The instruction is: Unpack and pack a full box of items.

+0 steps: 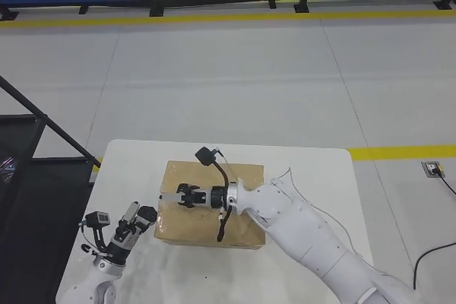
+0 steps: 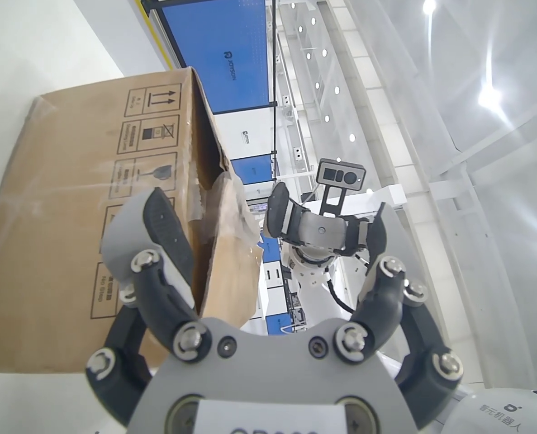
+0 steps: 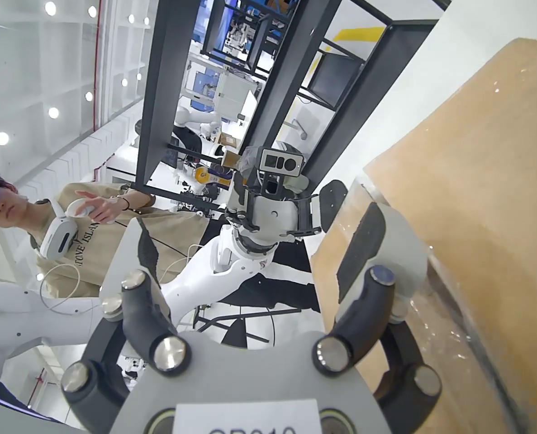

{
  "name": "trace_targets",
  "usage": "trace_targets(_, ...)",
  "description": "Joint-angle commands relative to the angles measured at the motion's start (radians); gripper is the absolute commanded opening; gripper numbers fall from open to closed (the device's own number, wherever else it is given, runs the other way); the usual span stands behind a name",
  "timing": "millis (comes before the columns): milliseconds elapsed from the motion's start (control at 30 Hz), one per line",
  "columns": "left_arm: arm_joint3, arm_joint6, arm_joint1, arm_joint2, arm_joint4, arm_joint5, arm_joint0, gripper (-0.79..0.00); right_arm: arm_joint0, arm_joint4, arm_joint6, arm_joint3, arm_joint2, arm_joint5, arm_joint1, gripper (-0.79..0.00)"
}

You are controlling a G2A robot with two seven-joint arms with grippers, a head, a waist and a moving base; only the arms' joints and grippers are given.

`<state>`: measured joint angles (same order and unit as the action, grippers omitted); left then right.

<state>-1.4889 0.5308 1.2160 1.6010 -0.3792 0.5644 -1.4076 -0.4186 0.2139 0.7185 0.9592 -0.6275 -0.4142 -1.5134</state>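
- Sitting on the white desk (image 1: pixel 311 175), a brown cardboard box (image 1: pixel 188 226) is found close to the edge farthest from the robot, roughly midway between the left and right edges. From above, its top is seen closed.
- Clear tape (image 3: pixel 435 300), glossy and wrinkled, is seen running along the seam on the box's top.
- The right pincer (image 1: pixel 184 196) is held over the top of the box, towards its left side. Its jaws are spread apart and nothing is gripped. One finger (image 3: pixel 368 237) is laid against the cardboard just beside the taped seam.
- The left pincer (image 1: pixel 139 216) is placed just beside the box's left wall, towards the desk's near left corner. Its jaws are spread wide, with nothing held between them. One finger (image 2: pixel 164 223) is seen in front of the printed wall; whether it touches cannot be told.
- A flap edge (image 2: pixel 225 246) at the box's upper corner is seen bent slightly outward, with crumpled tape clinging to it.
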Motion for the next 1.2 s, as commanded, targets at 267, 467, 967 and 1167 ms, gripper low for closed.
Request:
trace_targets(267, 0.004, -0.001, 0.000, -0.012, -0.004, 0.006, 0.003, 0.000, 0.067, 0.072, 0.038, -0.152, 0.055, 0.044, -0.081, 0.000)
trace_targets(467, 0.008, 0.001, 0.000, -0.014, -0.006, 0.004, 0.006, 0.000, 0.099, 0.085, 0.029, -0.248, 0.073, 0.042, -0.126, 0.000)
trace_targets(967, 0.020, 0.008, -0.003, -0.017, -0.014, -0.002, 0.020, 0.000, 0.130, 0.134, 0.176, -0.390, 0.039, 0.019, -0.165, 0.000)
trace_targets(1167, 0.020, 0.012, -0.004, -0.020, -0.015, -0.006, 0.025, 0.000, 0.113, 0.107, 0.198, -0.373, -0.004, 0.022, -0.137, 0.000)
